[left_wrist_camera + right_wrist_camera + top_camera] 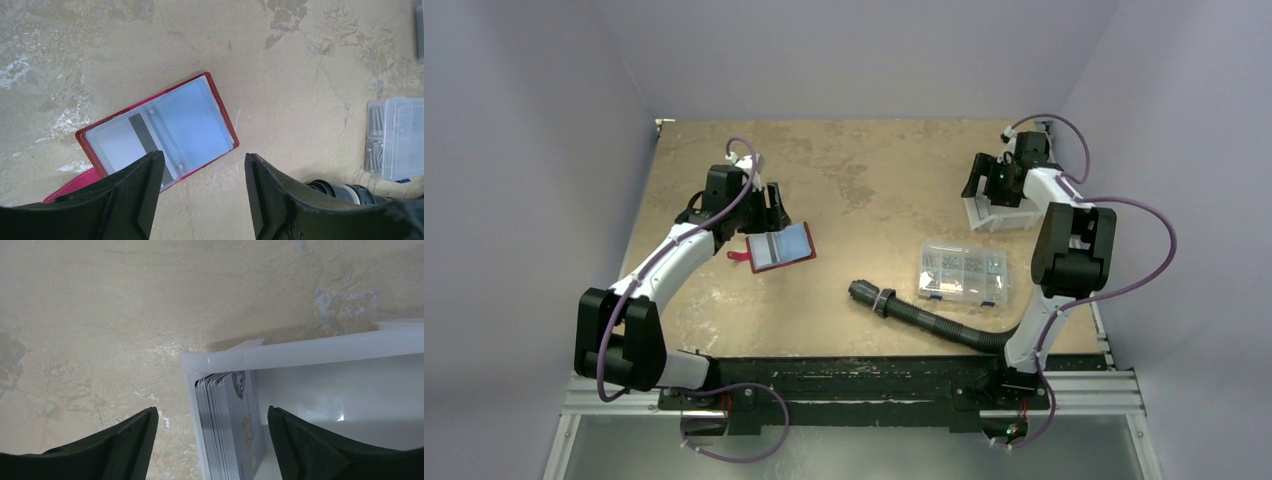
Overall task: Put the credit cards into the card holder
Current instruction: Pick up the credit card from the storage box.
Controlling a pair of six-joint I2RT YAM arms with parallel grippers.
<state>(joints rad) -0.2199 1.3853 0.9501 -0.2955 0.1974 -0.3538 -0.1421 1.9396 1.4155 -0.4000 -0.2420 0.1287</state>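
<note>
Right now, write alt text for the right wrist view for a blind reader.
A stack of thin pale grey credit cards stands on edge in the corner of a white plastic tray on a tan table. The open right gripper frames the stack.

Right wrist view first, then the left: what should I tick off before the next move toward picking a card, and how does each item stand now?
1. Right jaws open: ok, set wide, holding nothing.
2. Right jaws lined up over the credit cards: ok, the stack shows between them.
3. One card easy to single out: cannot tell; they stand on edge, packed tight in a corner of the white tray.
4. Card holder open: ok, lying flat, clear sleeves up.
5. A sleeve free: cannot tell; one sleeve already shows a card with a dark stripe.
6. Left jaws open, holding nothing: ok.
</note>
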